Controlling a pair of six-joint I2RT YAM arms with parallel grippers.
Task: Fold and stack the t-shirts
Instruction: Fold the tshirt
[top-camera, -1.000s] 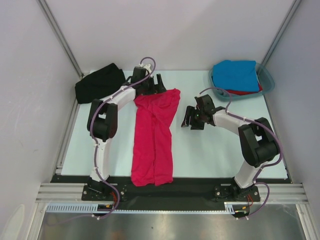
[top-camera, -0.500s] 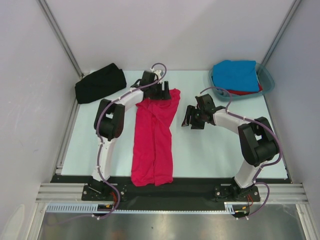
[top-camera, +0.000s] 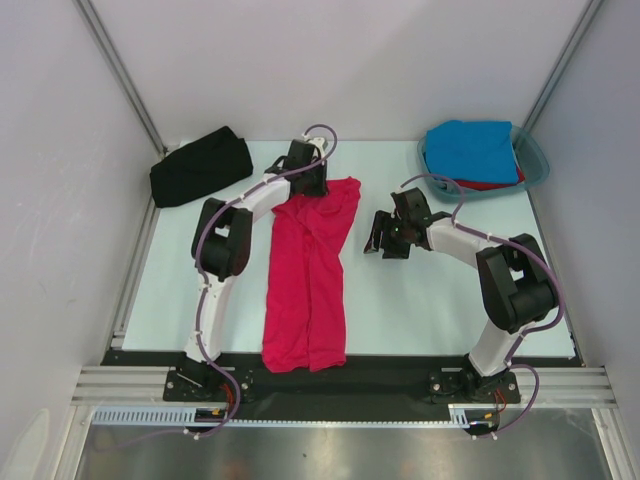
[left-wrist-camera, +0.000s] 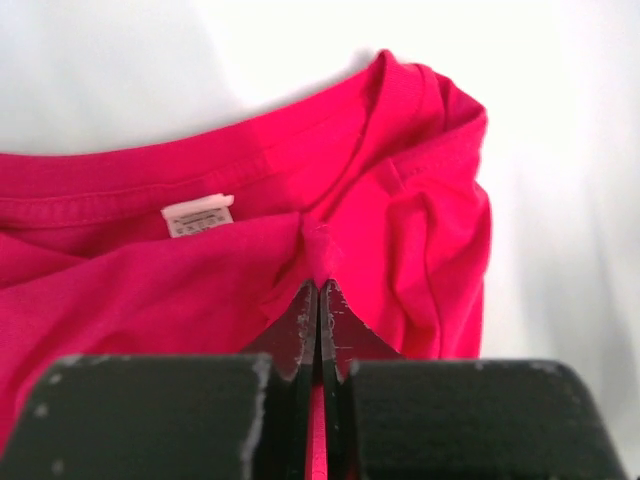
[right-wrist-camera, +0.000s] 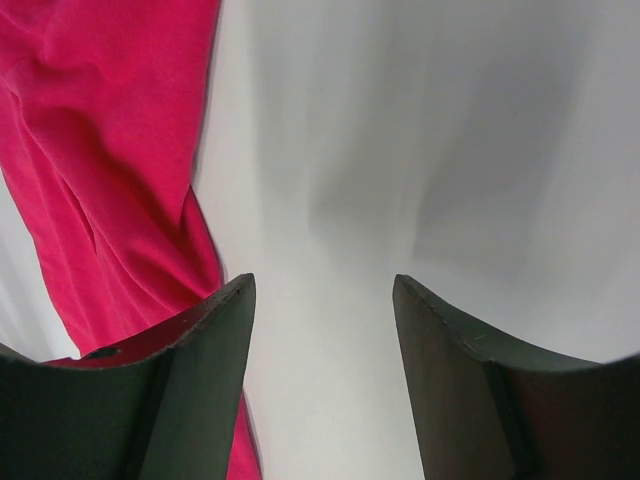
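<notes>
Left claw (left-wrist-camera: 318, 295) pinched shut on the pink shirt (top-camera: 308, 280) at a collar fold, near white label (left-wrist-camera: 197, 215). Shirt lies lengthwise on table (top-camera: 420, 310). Right claw (right-wrist-camera: 322, 300) spread, empty, beside it.

The crimson-pink t-shirt (top-camera: 308, 285) lies on the table (top-camera: 400, 300) left of the middle, folded lengthwise into a long wrinkled strip. Its hem reaches the near edge and its collar end points to the far edge. The collar is open to view with a small white neck label (left-wrist-camera: 197, 215) inside it. A small pucker of cloth just below the collar is nipped in the closed left gripper (left-wrist-camera: 318, 285).

The black t-shirt (top-camera: 200, 166) sits as a bundled heap at the far left corner.

The bright blue t-shirt (top-camera: 472, 150) lies folded on top in the teal tub (top-camera: 540, 165) at the far right corner. The red t-shirt (top-camera: 490, 184) is under it, only its near edge showing.
</notes>
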